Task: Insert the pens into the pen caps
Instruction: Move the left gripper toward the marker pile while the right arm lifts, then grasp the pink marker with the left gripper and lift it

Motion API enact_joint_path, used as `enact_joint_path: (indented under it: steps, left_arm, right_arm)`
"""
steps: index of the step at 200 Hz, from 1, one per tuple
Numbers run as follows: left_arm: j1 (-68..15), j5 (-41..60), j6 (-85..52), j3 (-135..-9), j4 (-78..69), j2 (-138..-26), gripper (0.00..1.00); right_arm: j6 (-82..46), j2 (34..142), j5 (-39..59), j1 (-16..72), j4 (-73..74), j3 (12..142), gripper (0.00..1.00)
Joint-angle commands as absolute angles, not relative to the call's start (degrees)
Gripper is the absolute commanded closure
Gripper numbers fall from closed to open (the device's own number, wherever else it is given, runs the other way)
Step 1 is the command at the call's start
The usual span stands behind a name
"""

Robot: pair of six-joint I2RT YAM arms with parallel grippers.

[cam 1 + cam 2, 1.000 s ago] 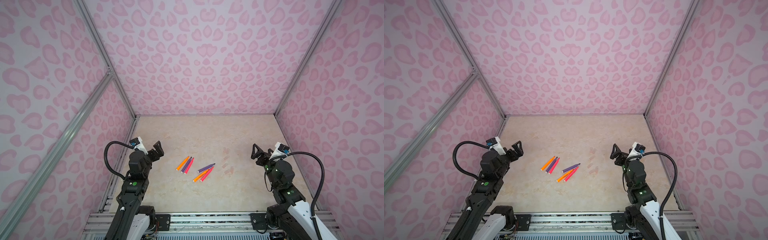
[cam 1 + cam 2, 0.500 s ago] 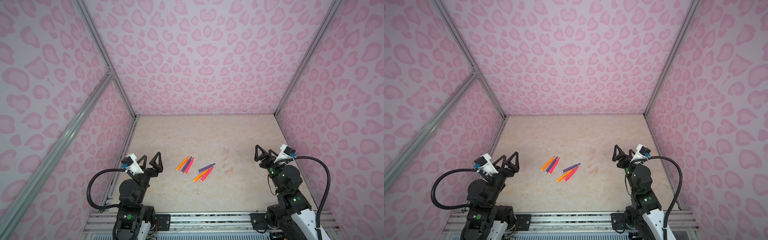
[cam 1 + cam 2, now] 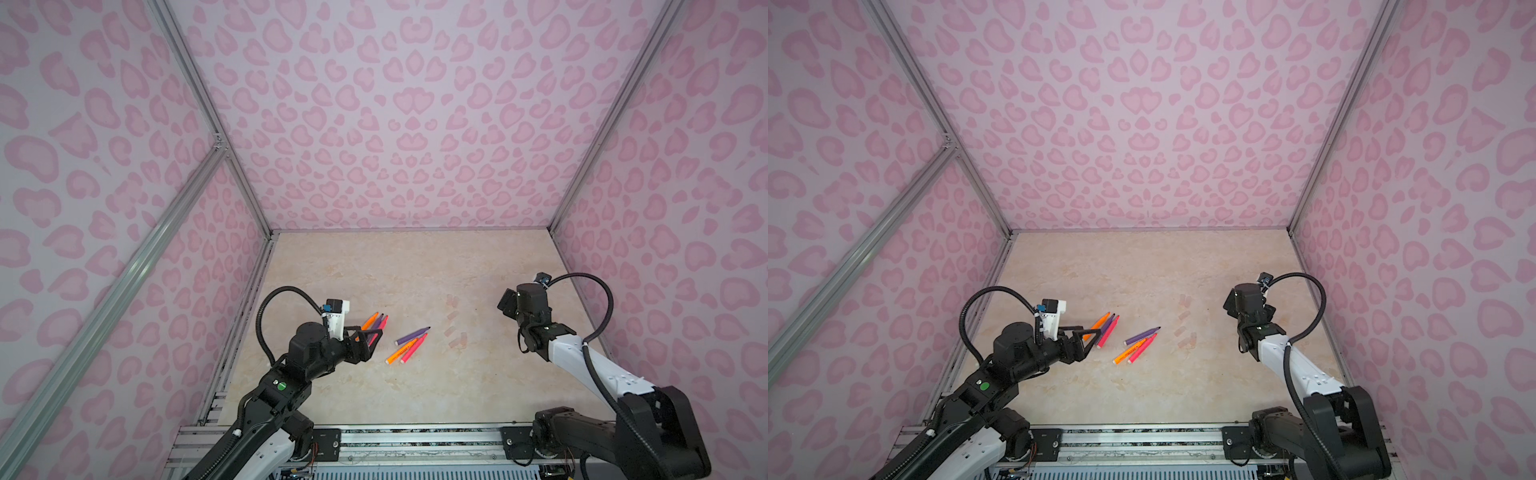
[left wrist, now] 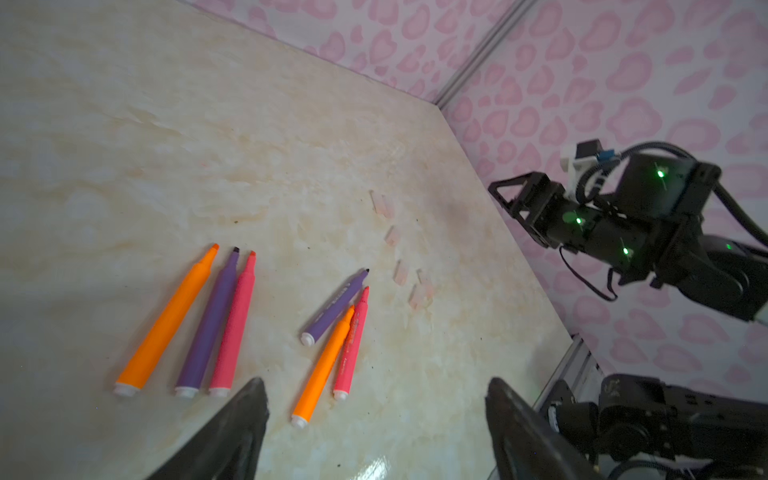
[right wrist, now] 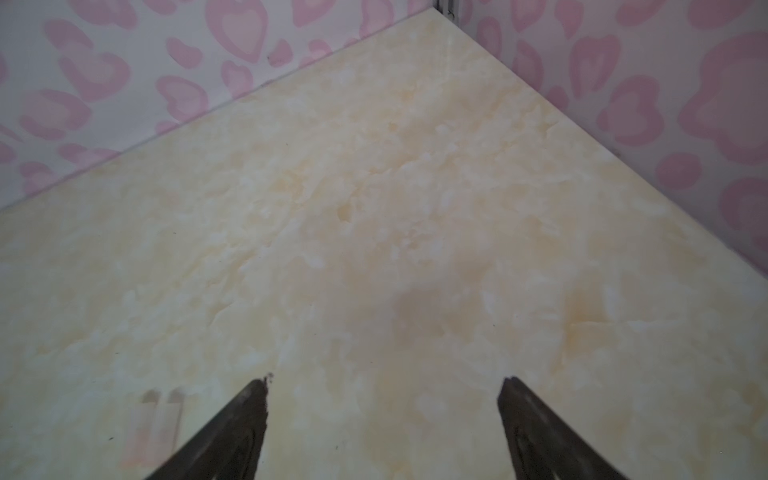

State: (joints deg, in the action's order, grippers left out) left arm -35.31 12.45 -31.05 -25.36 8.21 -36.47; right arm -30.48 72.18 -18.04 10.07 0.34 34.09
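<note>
Right now I read the left gripper (image 4: 376, 380) as spread wide: its two dark fingers (image 4: 245, 419) stand well apart with only air between the tips, holding nothing and touching no pen. Just ahead of those tips lie three pens (image 4: 334, 305), purple, orange and pink-red, their white butt ends towards the fingers. The orange and pink-red ones lie side by side, and the purple one angles away from them. Outside one finger a second trio of pens (image 4: 210, 324) lies side by side, orange, purple, pink-red. In both top views the fingers overlap this trio, and I cannot tell how high above it they are.

Beyond the pen tips, between my two grippers, the pen caps (image 4: 401, 272) lie loose in a faint scattered line, none on a pen.

The right gripper (image 5: 386, 379) is likewise wide open, its fingers (image 5: 536, 419) gripping nothing over plain table. Two blurred pen caps (image 5: 160, 415) lie just outside one finger.
</note>
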Motion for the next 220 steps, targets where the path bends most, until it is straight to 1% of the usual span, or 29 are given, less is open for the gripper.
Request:
enact_joint_path:
  steps: [1,25,41,47,67,82,98,112,125,135,150,163,194,220]
  left_arm:
    - [-43.71,1.02,-29.18,-24.54,8.64,-39.4,0.2]
    - [-51.83,-3.79,-30.16,-21.85,5.46,-44.5,0.23]
    - [-57.19,-10.22,-32.08,-21.52,4.21,-50.07,0.25]
    - [-59.13,-12.02,-32.24,-21.98,3.86,-52.66,0.26]
    - [-64.44,-18.5,-32.35,-26.81,4.85,-61.45,0.32]
    - [-66.79,-20.9,-31.81,-30.18,5.11,-66.7,0.33]
    - [-67.16,-20.9,-30.33,-33.04,4.02,-71.39,0.33]
    - [-67.14,-22.89,-29.48,-36.57,6.35,-75.87,0.33]
    - [-67.0,-24.16,-28.81,-39.11,7.81,-79.42,0.37]
    - [-65.99,-23.04,-28.57,-39.74,7.44,-81.19,0.38]
    - [-63.57,-20.2,-28.18,-39.69,6.24,-82.79,0.38]
    - [-62.22,-19.75,-27.3,-40.2,6.5,-84.18,0.38]
    - [-62.05,-17.96,-25.25,-42.28,6.81,-87.02,0.44]
    - [-62.05,-16.74,-25.05,-42.88,6.69,-87.88,0.44]
  right_arm:
    - [-29.28,75.68,-19.61,10.85,0.16,36.22,0.15]
    - [-28.11,76.43,-22.9,14.41,-0.36,37.15,0.19]
    - [-27.46,74.92,-29.23,18.71,0.18,36.19,0.18]
    - [-27.19,74.18,-30.04,19.32,0.76,35.63,0.18]
    - [-27.39,71.47,-29.71,19.31,2.96,33.07,0.15]
    - [-27.33,69.9,-28.33,18.7,4.46,31.44,0.15]
    - [-27.43,68.95,-28.64,18.68,5.02,30.61,0.16]
    - [-27.62,68.91,-28.73,18.76,4.96,30.58,0.16]
    - [-27.62,69.11,-28.74,18.72,4.84,30.67,0.17]
    - [-27.57,69.32,-28.64,18.71,4.66,30.93,0.17]
    - [-27.54,69.28,-28.65,18.75,4.48,31.03,0.18]
    - [-27.67,68.93,-28.67,18.72,4.65,30.69,0.18]
    - [-27.62,67.61,-28.74,18.76,5.58,29.55,0.18]
    - [-27.65,67.12,-28.74,18.81,5.8,29.18,0.18]
